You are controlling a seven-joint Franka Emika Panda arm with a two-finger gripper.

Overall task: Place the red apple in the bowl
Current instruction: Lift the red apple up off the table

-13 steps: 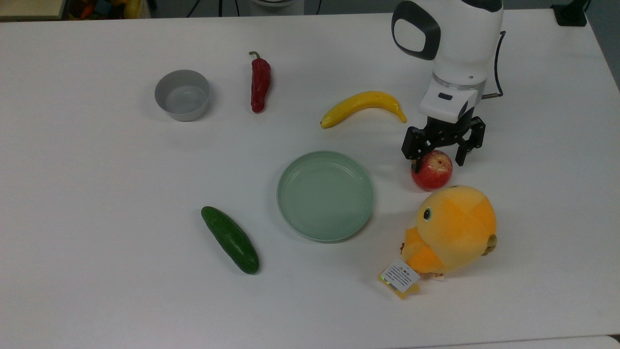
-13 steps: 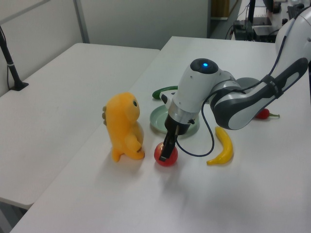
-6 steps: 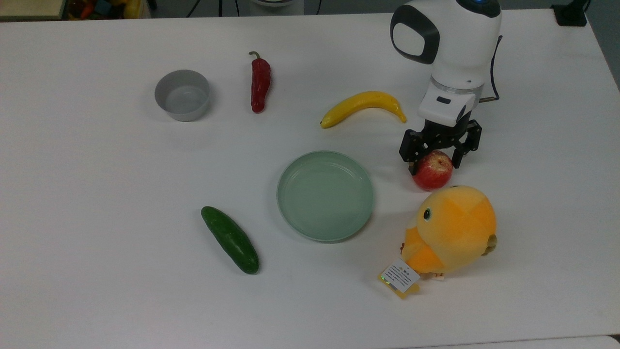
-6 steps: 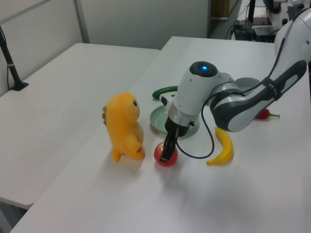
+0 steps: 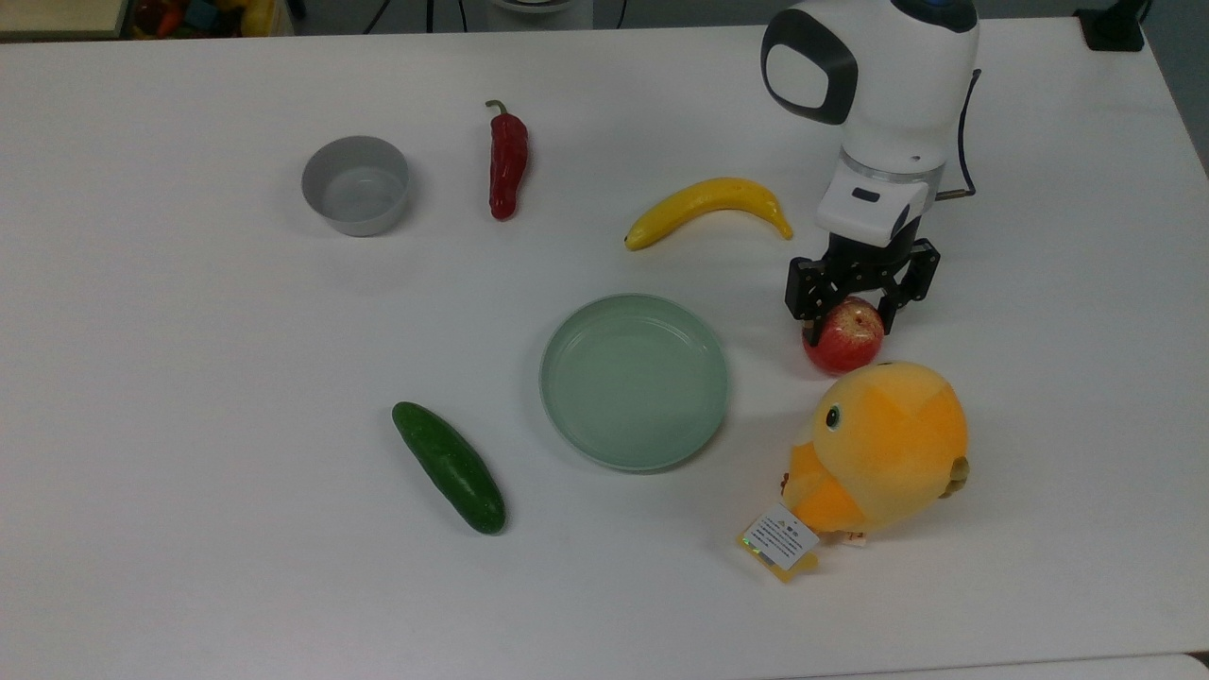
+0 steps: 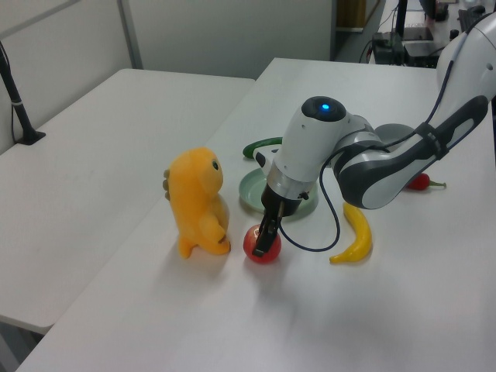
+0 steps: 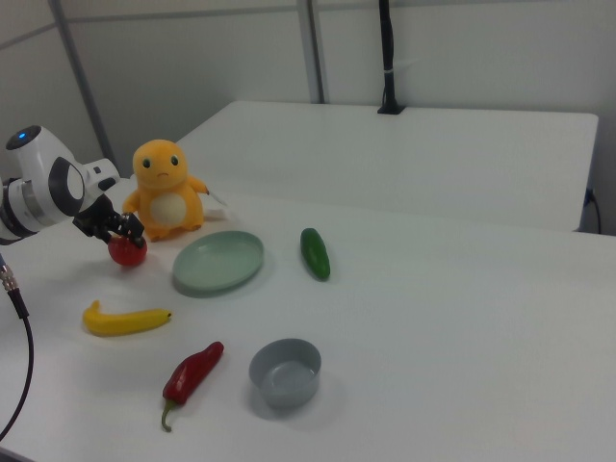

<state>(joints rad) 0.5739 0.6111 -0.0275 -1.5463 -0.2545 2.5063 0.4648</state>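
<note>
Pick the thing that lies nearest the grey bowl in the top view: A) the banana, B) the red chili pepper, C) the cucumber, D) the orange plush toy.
B. In the top view the red chili pepper lies just to the right of the grey bowl, while the banana, the cucumber and the orange plush toy all sit much farther off on the table.

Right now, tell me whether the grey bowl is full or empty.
Empty: the bowl shows only its bare grey inside, and the red apple sits on the table by the gripper.
</note>
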